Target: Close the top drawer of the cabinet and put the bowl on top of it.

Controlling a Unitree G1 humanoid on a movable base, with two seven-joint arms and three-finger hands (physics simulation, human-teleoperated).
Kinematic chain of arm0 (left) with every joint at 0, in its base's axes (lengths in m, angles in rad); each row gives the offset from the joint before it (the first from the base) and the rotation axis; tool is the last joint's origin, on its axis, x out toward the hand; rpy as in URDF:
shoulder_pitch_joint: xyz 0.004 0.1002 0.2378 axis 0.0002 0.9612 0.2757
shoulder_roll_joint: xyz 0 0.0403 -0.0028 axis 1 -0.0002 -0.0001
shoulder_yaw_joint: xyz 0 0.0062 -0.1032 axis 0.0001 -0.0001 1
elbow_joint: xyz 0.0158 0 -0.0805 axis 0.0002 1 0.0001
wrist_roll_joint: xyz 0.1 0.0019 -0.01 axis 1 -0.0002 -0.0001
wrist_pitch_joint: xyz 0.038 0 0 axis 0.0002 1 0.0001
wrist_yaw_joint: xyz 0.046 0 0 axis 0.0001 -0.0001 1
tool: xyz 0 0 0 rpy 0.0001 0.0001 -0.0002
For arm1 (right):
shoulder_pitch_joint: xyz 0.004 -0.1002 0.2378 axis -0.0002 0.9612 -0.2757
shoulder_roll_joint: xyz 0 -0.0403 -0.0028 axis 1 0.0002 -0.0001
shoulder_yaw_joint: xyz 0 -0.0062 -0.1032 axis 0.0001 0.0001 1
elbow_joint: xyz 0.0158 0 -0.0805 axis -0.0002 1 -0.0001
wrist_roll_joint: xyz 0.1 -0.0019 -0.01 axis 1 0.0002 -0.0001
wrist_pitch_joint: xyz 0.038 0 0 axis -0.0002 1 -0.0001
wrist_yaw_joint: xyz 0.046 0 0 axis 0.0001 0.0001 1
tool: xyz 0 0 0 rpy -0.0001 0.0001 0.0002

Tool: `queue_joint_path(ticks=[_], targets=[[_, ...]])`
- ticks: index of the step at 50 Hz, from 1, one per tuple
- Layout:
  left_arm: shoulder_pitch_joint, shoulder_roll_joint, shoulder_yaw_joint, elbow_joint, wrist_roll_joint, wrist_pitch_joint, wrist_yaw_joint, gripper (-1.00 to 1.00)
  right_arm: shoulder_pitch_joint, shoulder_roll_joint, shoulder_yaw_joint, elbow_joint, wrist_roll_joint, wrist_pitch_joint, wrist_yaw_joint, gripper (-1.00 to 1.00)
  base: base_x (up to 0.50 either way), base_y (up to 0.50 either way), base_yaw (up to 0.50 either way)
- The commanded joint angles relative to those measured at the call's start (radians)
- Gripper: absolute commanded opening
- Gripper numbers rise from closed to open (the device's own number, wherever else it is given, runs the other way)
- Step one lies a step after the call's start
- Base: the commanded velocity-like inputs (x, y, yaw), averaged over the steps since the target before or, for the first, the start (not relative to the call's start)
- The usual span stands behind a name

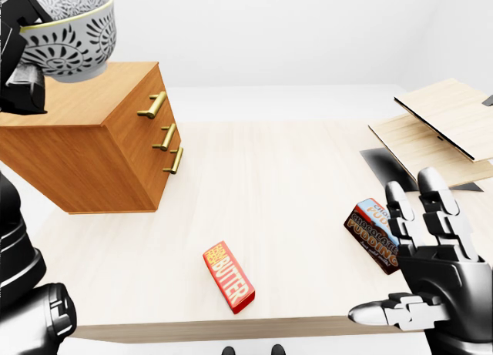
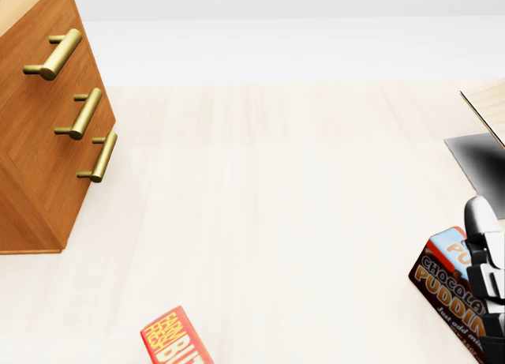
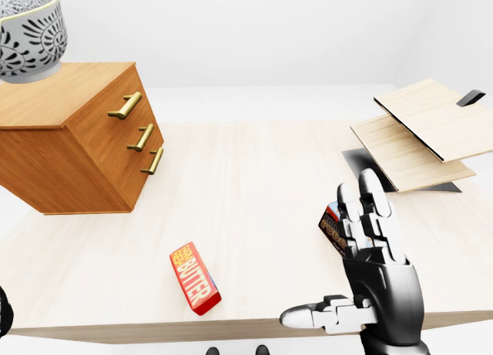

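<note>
Holding a round ceramic bowl (image 1: 71, 30) by its left rim, my black, blocky left hand (image 1: 19, 85) kept its fingers pinched on the edge at the top left of the left-eye view. The bowl was white with a dark grey leaf pattern and sat over the flat top of the cabinet (image 1: 85, 151); I could not tell whether its base touched the wood. The cabinet was a boxy chest of warm brown grained wood, standing on the pale wood-grain table (image 1: 293, 178). Its three drawers looked flush, the top drawer (image 1: 142, 108) included, each with a brass bar handle. My right hand (image 1: 431, 255), glossy black and grey with jointed fingers, was open with fingers spread upward and thumb pointing left, holding nothing. Just beside it lay a brown chocolate pudding box (image 1: 370, 232). A red butter box (image 1: 229, 276) lay flat near the table's bottom edge. Thin light wooden boards (image 1: 451, 116) were stacked at the right.
</note>
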Motion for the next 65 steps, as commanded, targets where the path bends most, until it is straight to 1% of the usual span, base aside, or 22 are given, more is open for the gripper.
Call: queue_joint_path(ticks=[1, 6, 14, 19, 26, 32, 36, 40, 44, 48, 53, 65], targets=[[-0.022, 0.064, 0.015, 0.126, -0.054, 0.000, 0.115, -1.00, 0.009, 0.002, 0.007, -0.002, -0.005, -0.005, 0.002, 1.00, 0.00, 0.00, 0.00], [-0.045, 0.076, 0.007, 0.208, -0.093, 0.000, 0.175, -1.00, 0.005, 0.001, 0.003, -0.003, -0.002, 0.000, 0.002, 1.00, 0.00, 0.00, 0.00], [-0.088, 0.105, -0.006, 0.312, -0.150, 0.000, 0.243, -1.00, 0.010, 0.003, 0.009, 0.002, -0.007, -0.012, 0.007, 1.00, 0.00, 0.00, 0.00], [-0.141, 0.107, -0.023, 0.421, -0.199, 0.000, 0.304, -1.00, 0.007, 0.001, 0.008, 0.006, -0.007, -0.013, 0.006, 1.00, 0.00, 0.00, 0.00], [-0.176, 0.110, -0.043, 0.529, -0.258, 0.000, 0.370, -1.00, 0.010, -0.001, 0.011, 0.008, -0.007, -0.018, 0.005, 1.00, 0.00, 0.00, 0.00], [-0.209, 0.121, -0.054, 0.607, -0.287, 0.000, 0.398, -1.00, 0.008, 0.000, 0.017, 0.009, -0.013, -0.017, 0.003, 1.00, 0.00, 0.00, 0.00], [-0.238, 0.122, -0.067, 0.677, -0.306, 0.000, 0.427, -1.00, 0.016, -0.001, 0.022, 0.008, -0.014, -0.025, 0.004, 1.00, 0.00, 0.00, 0.00], [-0.269, 0.122, -0.080, 0.738, -0.320, 0.000, 0.450, -1.00, 0.008, -0.006, 0.020, 0.011, -0.013, -0.019, -0.002, 1.00, 0.00, 0.00, 0.00], [-0.272, 0.119, -0.085, 0.752, -0.326, 0.000, 0.457, -1.00, 0.015, -0.004, 0.029, 0.014, -0.020, -0.029, 0.000, 1.00, 0.00, 0.00, 0.00], [-0.284, 0.116, -0.091, 0.784, -0.327, 0.000, 0.470, -1.00, 0.016, -0.007, 0.028, 0.011, -0.015, -0.025, -0.002, 1.00, 0.00, 0.00, 0.00], [-0.299, 0.118, -0.096, 0.823, -0.328, 0.000, 0.483, -1.00, 0.011, -0.008, 0.034, 0.018, -0.023, -0.029, -0.005, 1.00, 0.00, 0.00, 0.00], [-0.295, 0.127, -0.093, 0.869, -0.347, 0.000, 0.507, -1.00, 0.023, -0.012, 0.043, 0.022, -0.025, -0.043, -0.004, 1.00, 0.00, 0.00, 0.00]])
